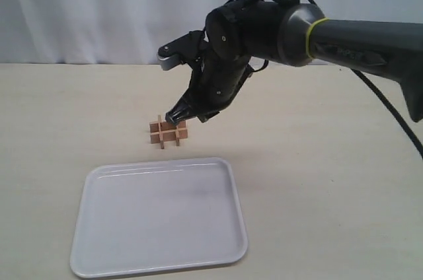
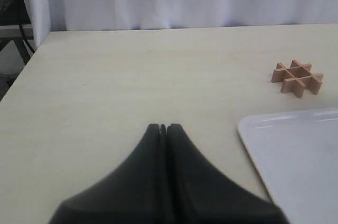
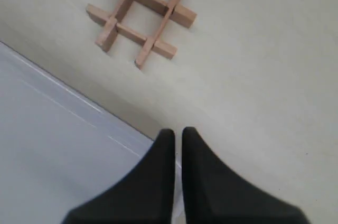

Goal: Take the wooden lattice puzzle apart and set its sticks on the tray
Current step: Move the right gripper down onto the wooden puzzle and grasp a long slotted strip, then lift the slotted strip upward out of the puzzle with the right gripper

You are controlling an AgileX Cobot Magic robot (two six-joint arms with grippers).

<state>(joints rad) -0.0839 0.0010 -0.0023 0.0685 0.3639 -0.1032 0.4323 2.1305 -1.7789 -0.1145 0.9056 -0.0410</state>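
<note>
Puzzle sits assembled on your table, near the tray; your right hand hovers above it clenched and empty, left hand clenched too.

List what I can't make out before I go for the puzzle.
- Exterior view: the right end effector hides part of the small light-brown wooden lattice puzzle.
- Left wrist view: the large white rectangular plastic tray runs off the frame edge.
- Right wrist view: one puzzle corner is cut off by the frame.
</note>
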